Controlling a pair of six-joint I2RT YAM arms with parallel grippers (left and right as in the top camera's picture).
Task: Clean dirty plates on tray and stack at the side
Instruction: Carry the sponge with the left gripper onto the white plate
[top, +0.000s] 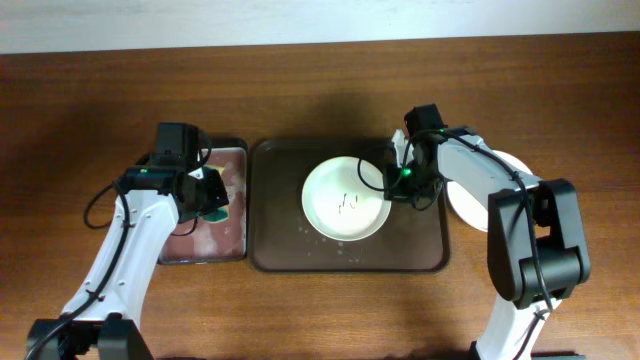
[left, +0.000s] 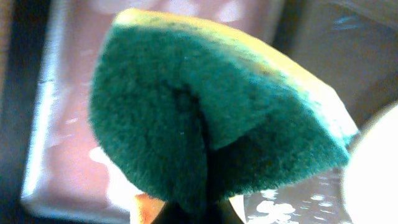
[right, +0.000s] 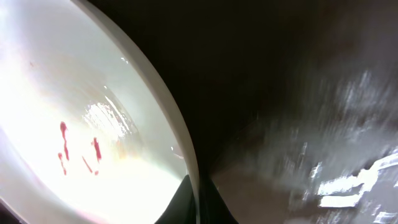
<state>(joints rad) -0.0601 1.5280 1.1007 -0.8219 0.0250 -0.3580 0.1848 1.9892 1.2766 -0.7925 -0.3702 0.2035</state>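
On the big brown tray (top: 420, 250) there is only one dirty plate (top: 346, 205), a little left of the tray's middle, and it has thin red squiggles in its bottom. The right tool (top: 398, 182) is clamped on the rim of this plate at the side nearer to the tray's right edge; in the wrist view the white rim passes between the two fingers. Just to the right of the tray, on the desk (top: 320, 310), lie the side plates (top: 466, 212). They are white and half hidden under the right arm, so I cannot count them. To the left of the tray, over the small tray (top: 235, 160), the left tool (top: 213, 205) is closed on a green sponge (left: 205, 118). I judge the work is mostly done: what is left is to wipe this last plate and stack it at the side.
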